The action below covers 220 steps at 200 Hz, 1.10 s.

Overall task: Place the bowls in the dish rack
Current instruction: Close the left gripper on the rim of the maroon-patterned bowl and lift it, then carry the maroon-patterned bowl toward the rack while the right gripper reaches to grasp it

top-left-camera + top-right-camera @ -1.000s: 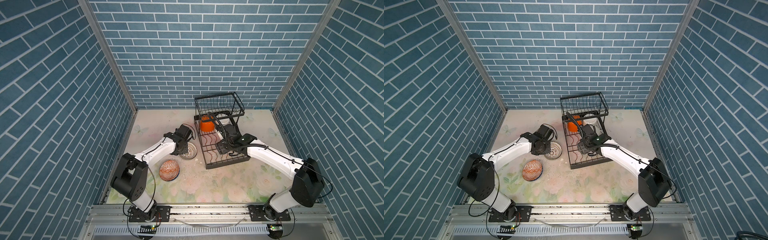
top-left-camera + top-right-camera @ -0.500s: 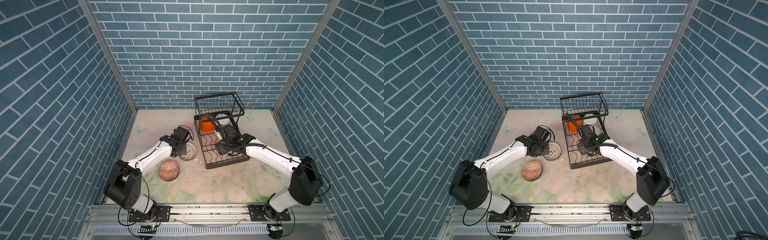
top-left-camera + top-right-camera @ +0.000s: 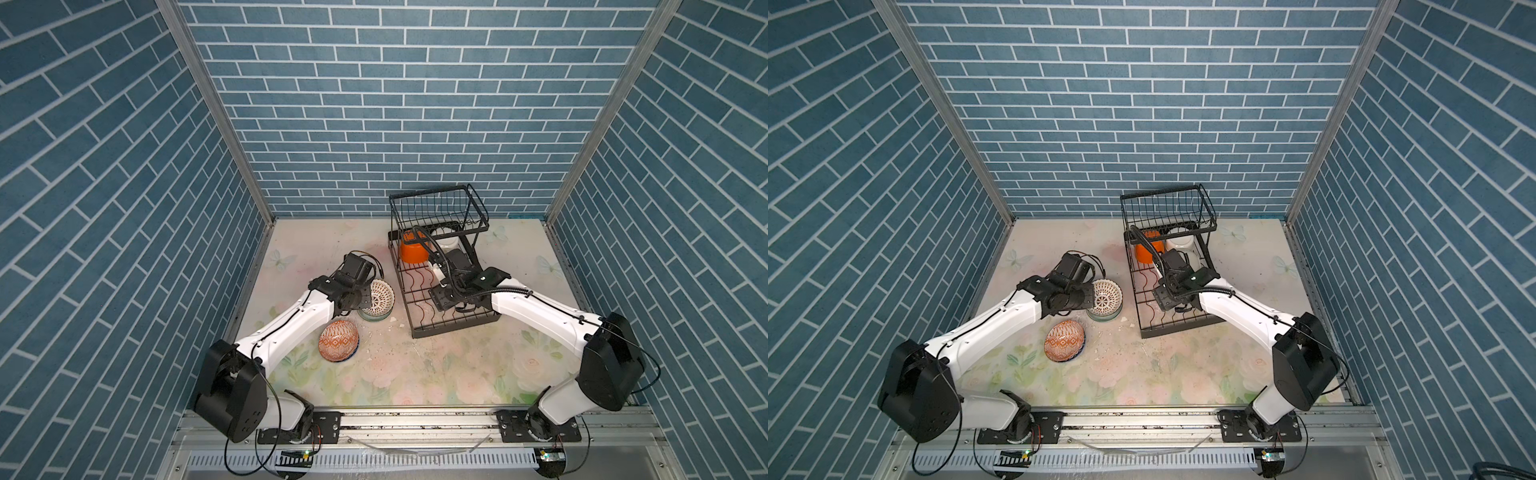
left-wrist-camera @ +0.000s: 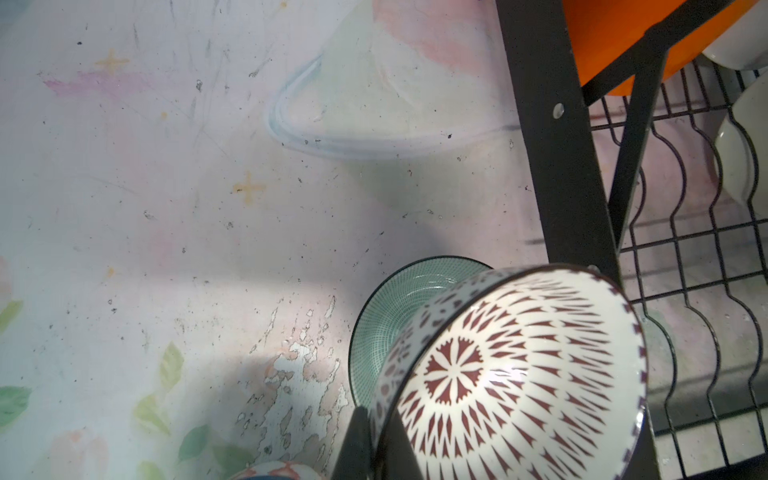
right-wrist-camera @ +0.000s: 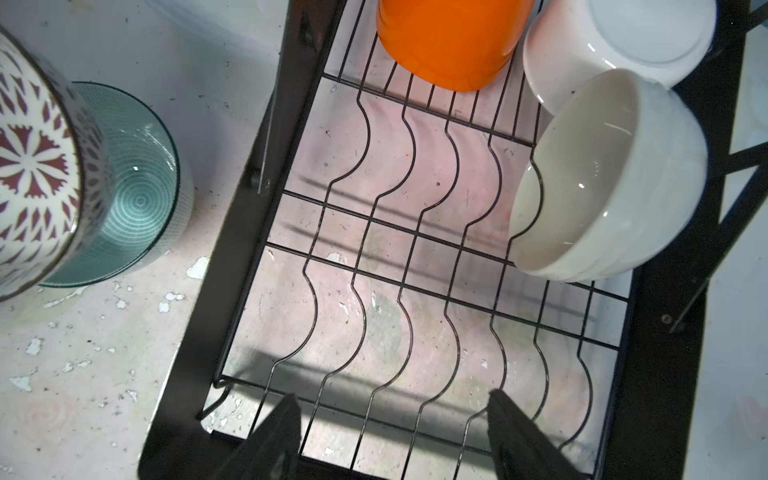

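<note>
Three bowls sit in the dish rack [image 3: 451,299]; left gripper [image 4: 376,432] pinches the red-patterned bowl [image 4: 515,374] just beside it, due over the rail next. Right gripper [image 5: 392,436] gapes empty above its base.

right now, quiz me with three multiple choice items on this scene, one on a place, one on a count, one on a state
1. Where is the green bowl?
A) in the rack
B) on the table beside the rack
C) in the raised basket

2. How many bowls lie in the rack?
A) one
B) three
C) five

3. The left gripper is:
A) open and empty
B) shut on the maroon-patterned bowl
C) shut on the green bowl

1 B: it sits on the table outside the rack frame.
2 B: the orange bowl, white bowl and cream bowl lie there.
3 B: it pinches that bowl's rim.
</note>
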### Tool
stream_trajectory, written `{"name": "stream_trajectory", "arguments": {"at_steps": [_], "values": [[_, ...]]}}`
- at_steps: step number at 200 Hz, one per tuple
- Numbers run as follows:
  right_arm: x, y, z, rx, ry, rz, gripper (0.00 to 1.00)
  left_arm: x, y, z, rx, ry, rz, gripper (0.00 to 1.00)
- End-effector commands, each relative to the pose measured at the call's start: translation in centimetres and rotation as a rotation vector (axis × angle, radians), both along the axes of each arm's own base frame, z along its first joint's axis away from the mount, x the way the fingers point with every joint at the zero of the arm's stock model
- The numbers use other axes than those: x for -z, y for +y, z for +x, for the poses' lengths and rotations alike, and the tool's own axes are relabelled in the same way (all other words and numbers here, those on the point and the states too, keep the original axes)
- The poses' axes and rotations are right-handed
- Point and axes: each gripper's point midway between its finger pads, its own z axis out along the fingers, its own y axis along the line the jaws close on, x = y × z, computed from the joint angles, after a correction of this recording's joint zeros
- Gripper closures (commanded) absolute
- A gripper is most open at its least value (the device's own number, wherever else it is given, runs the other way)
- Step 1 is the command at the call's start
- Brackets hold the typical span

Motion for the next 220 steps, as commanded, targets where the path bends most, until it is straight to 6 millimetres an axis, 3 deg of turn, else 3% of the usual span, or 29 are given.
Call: {"name": "stream_trajectory", "arguments": {"at_steps": [1, 48, 112, 154, 220], "values": [[-1.7, 1.5, 0.1, -0.005, 0.005, 0.093, 0.3, -1.8, -1.3, 0.1, 0.021, -0.061, -0.056, 1.0], [-4.0, 3.5, -0.2, -0.056, 0.008, 0.205, 0.33, -3.6, -2.9, -0.5, 0.052, -0.106, -0.102, 1.0], [-6.9, 6.2, -1.0, -0.129, 0.022, 0.343, 0.39, -3.7, -5.9, -0.8, 0.112, -0.101, -0.111, 1.0], [-6.4, 6.7, -1.0, -0.131, 0.036, 0.322, 0.43, -4.4, -7.5, -0.7, 0.144, -0.11, -0.124, 1.0], [-4.8, 7.6, -1.5, -0.15, 0.083, 0.299, 0.47, -4.7, -8.3, -0.5, 0.161, -0.119, -0.136, 1.0]]}}
